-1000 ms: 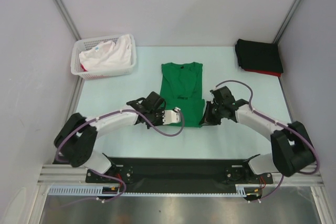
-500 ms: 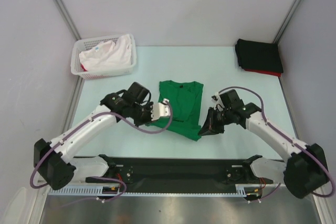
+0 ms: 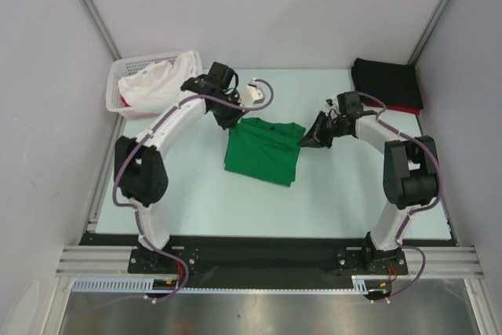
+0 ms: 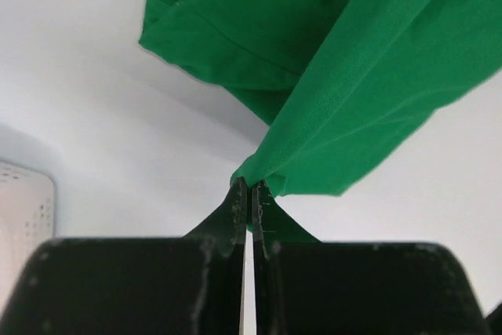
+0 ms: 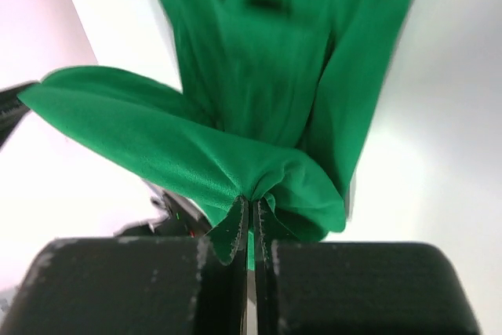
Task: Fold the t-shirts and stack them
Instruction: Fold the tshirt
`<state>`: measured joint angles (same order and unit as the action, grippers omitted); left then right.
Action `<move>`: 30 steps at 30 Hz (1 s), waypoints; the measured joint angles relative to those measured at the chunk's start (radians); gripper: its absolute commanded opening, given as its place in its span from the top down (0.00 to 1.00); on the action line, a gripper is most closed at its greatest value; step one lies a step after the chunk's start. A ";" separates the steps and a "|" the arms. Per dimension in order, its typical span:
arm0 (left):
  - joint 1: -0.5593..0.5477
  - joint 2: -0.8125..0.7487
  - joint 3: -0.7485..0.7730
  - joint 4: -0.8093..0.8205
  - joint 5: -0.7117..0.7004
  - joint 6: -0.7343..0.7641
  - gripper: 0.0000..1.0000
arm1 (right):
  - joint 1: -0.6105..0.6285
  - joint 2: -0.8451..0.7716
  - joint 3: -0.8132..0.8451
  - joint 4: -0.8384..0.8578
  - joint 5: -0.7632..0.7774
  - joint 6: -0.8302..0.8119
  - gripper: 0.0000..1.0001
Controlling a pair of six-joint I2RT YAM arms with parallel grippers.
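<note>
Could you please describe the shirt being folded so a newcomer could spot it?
On the pale table, between the white basket far left and the dark stack far right, lies the green tee. It alone is bright green, and the left gripper and right gripper pinch its far corners.

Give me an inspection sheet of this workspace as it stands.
Surface: pale table, flat.
Job's things: green t-shirt half folded at centre; black t-shirt folded on red t-shirt, far right corner; white t-shirt in basket.
Clutter: nothing seen.
Grippers: left gripper and right gripper each shut on a green t-shirt edge.
Cables: purple cable looped along each arm.
Surroundings: plain walls.
</note>
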<state>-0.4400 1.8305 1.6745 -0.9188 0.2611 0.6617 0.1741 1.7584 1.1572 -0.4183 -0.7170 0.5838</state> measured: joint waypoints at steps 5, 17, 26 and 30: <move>0.006 0.152 0.151 0.012 -0.030 -0.030 1.00 | -0.050 0.109 0.093 0.056 0.000 0.028 1.00; 0.009 0.329 0.289 0.130 -0.105 -0.104 0.93 | -0.090 0.242 0.164 0.150 0.011 0.088 0.97; 0.016 0.463 0.356 0.279 -0.220 -0.190 0.36 | -0.117 0.294 0.205 0.233 0.143 0.141 0.49; 0.029 0.487 0.381 0.294 -0.261 -0.216 0.33 | -0.122 0.267 0.201 0.239 0.255 0.111 0.32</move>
<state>-0.4114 2.3173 2.0560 -0.6243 0.0006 0.4454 0.0525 2.0251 1.3582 -0.1791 -0.4618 0.6945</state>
